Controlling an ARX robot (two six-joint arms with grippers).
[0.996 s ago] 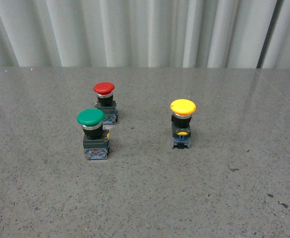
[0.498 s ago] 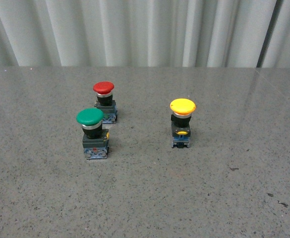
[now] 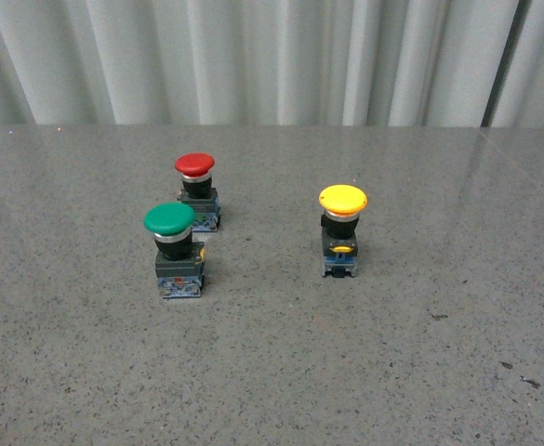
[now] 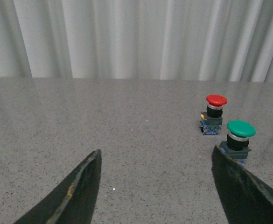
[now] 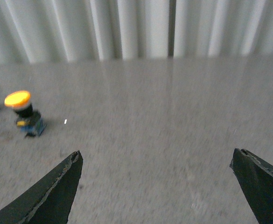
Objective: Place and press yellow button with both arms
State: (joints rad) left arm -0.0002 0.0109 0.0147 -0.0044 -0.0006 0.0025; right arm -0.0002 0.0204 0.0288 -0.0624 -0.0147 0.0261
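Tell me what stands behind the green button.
Behind the green button stands the red button, a little to its right and apart from it, then more table and a pale curtain. The green cap hides a corner of the red button's base.

**A:** What lies straight ahead of the left gripper [image 4: 156, 154]?

**B:** Bare table [image 4: 127, 135] between its wide-spread fingers [image 4: 80, 186], running on to the curtain [image 4: 127, 37]. The green button [image 4: 239, 136] stands just past one fingertip, on the right arm's side. The red button [image 4: 215, 113] stands a little farther out, with only a narrow gap between those two.

**A:** And the right gripper [image 5: 157, 153]?

**B:** Spread wide too, with open table ahead. The yellow button [image 5: 22, 112] stands forward of it, well outside the finger on the left arm's side.

**A:** Between the two grippers?

**B:** A broad bare lane separates the yellow button from the green and red pair. The space above every cap is open.
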